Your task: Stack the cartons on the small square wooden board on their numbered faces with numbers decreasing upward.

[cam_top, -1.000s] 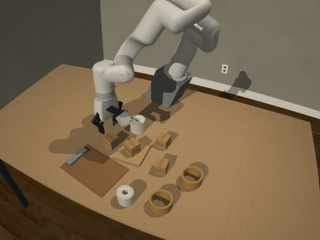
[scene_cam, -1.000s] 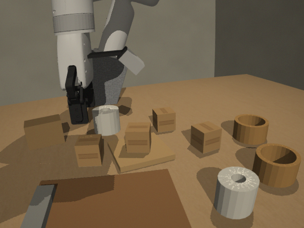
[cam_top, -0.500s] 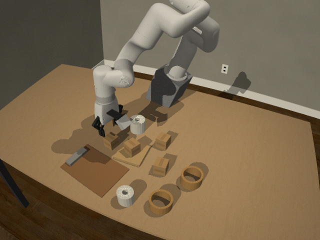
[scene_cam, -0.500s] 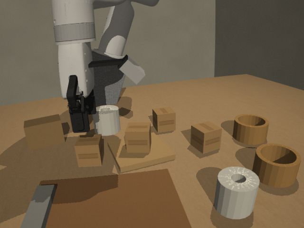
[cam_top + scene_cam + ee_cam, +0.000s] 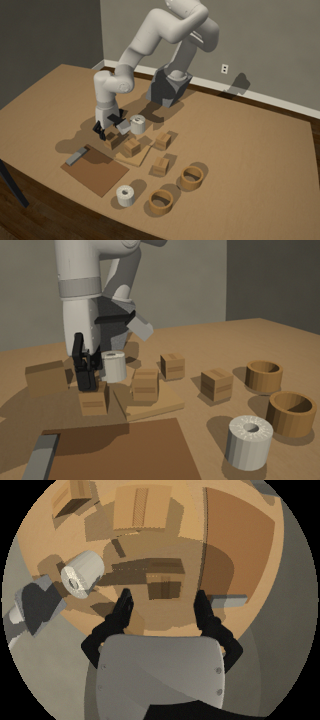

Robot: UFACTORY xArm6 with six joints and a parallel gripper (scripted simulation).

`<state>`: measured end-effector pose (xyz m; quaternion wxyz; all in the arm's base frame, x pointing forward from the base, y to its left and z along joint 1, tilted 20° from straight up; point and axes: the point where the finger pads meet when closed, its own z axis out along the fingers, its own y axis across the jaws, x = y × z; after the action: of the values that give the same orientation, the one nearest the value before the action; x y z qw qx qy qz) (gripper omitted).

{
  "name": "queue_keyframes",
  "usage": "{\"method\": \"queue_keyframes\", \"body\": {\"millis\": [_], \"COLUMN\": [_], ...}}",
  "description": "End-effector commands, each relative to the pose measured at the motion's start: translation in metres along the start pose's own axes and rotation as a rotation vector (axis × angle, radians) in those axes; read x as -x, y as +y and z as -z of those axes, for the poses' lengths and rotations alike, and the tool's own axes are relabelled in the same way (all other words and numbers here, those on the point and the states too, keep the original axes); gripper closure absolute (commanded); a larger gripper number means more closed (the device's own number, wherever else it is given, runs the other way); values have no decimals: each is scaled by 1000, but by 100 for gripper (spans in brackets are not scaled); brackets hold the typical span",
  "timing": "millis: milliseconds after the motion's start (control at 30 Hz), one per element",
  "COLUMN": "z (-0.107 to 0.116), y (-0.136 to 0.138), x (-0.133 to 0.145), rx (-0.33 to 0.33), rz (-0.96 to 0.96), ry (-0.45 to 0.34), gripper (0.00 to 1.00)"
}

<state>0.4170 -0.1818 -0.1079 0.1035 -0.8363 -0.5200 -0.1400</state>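
My gripper point(image 5: 113, 133) point(image 5: 93, 379) point(image 5: 163, 596) is open, low over one carton point(image 5: 111, 142) point(image 5: 93, 404) point(image 5: 165, 587). This carton stands on the table left of the square wooden board point(image 5: 134, 162) point(image 5: 165, 406); nothing is clamped between the fingers. A second carton point(image 5: 132, 147) point(image 5: 145, 387) point(image 5: 142, 507) stands on the board. A third carton point(image 5: 163, 141) point(image 5: 172, 366) stands on the table behind the board. A fourth carton point(image 5: 161, 166) point(image 5: 216, 385) stands on the table right of the board. No printed number shows on any visible face.
A white roll point(image 5: 137, 125) point(image 5: 113, 367) point(image 5: 87, 572) stands behind the board; another point(image 5: 125, 197) point(image 5: 248, 444) stands in front. Two wooden rings point(image 5: 191, 183) point(image 5: 160, 207) lie right. A larger brown box point(image 5: 47, 380) stands left. A brown mat point(image 5: 95, 173) bears a grey bar point(image 5: 76, 156).
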Motion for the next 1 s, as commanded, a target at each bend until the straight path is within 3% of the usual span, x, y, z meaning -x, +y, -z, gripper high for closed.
{"method": "queue_keyframes", "body": {"millis": [0, 967], "z": [-3, -36], "y": [2, 2], "x": [0, 0], "rx": [5, 5], "rz": [1, 1], "ry": [0, 0], "gripper": [0, 0]}}
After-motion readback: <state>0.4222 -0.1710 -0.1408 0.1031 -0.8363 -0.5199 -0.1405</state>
